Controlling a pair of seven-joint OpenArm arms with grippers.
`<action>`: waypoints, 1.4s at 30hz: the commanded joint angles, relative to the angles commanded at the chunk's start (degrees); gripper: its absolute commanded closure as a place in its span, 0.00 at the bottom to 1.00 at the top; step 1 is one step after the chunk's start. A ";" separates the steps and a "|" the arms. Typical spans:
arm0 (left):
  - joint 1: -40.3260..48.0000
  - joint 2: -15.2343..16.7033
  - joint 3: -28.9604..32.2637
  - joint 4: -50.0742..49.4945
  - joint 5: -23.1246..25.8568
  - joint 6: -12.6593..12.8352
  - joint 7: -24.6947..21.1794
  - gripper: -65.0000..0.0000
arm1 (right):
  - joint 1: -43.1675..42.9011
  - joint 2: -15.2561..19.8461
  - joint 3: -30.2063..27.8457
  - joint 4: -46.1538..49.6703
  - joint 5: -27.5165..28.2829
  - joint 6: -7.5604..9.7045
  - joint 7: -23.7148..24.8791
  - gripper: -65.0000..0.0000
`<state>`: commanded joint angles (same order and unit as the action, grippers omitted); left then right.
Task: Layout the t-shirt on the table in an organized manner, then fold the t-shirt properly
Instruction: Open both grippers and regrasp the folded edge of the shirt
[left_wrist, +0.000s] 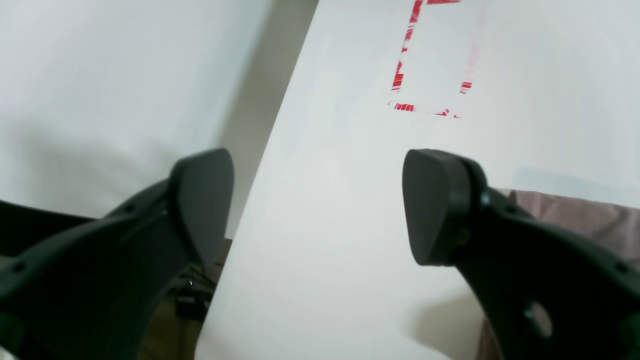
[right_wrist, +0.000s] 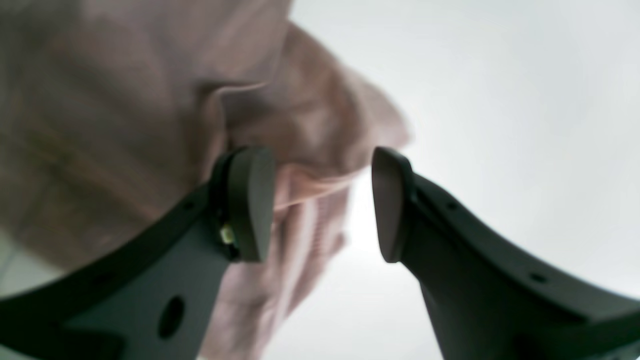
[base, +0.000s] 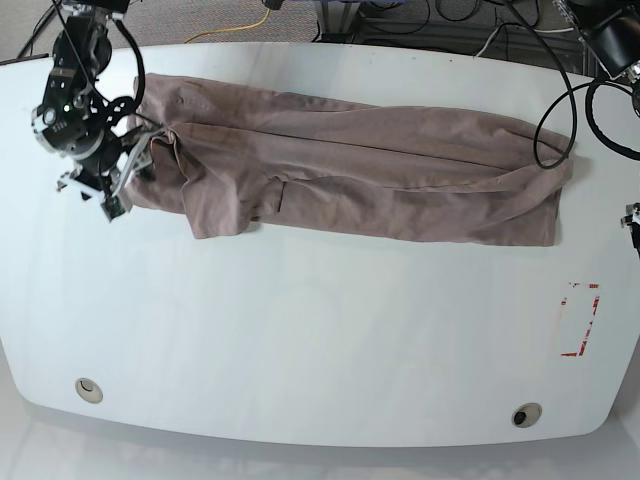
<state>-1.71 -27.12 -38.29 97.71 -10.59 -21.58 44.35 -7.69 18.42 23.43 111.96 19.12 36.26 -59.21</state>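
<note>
**Shirt stretched along the far side, both grippers released**

Left wrist view: left gripper (left_wrist: 318, 207) spread wide, nothing between the dark fingers (left_wrist: 430, 205). Below it, bare white table (left_wrist: 325, 165), its edge running diagonally up the picture. Red tape marks (left_wrist: 425, 65) outlining a rectangle farther off. A corner of the t-shirt (left_wrist: 580, 215) peeking out behind the right-hand finger, lying flat on the table.

Right wrist view: right gripper (right_wrist: 322, 202) parted, holding nothing. Blurred mauve cloth filling the left and upper part of the picture, a rumpled edge of it lying in the gap beside the left-hand finger (right_wrist: 250, 200). Contact with the pads not discernible. White surface on the right.

Base view: t-shirt (base: 360, 160) spread in a long wrinkled band across the far half of the table (base: 300, 330), left to right, folded lengthwise on itself. Right gripper (base: 125, 165) at the band's left end, just over the bunched cloth. Two grommet holes (base: 88, 389) near the front edge. Dark cable (base: 555, 110) looping over the shirt's right end.
</note>
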 joint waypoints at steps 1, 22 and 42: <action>-0.09 0.09 0.18 0.09 0.00 0.00 0.00 0.23 | 0.88 -0.88 0.00 0.00 0.00 0.09 0.00 0.53; 5.10 5.10 12.40 4.48 -0.35 -0.26 0.18 0.23 | 4.84 -7.30 -2.20 -7.03 5.80 3.74 -2.99 0.54; 6.86 12.40 17.67 10.11 -0.88 -5.98 -0.62 1.00 | -5.45 -6.15 -1.93 -6.33 14.33 3.74 -4.31 0.97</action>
<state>5.14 -14.73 -20.62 107.82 -11.47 -27.56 43.74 -13.14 12.26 21.49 105.63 33.45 40.00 -63.52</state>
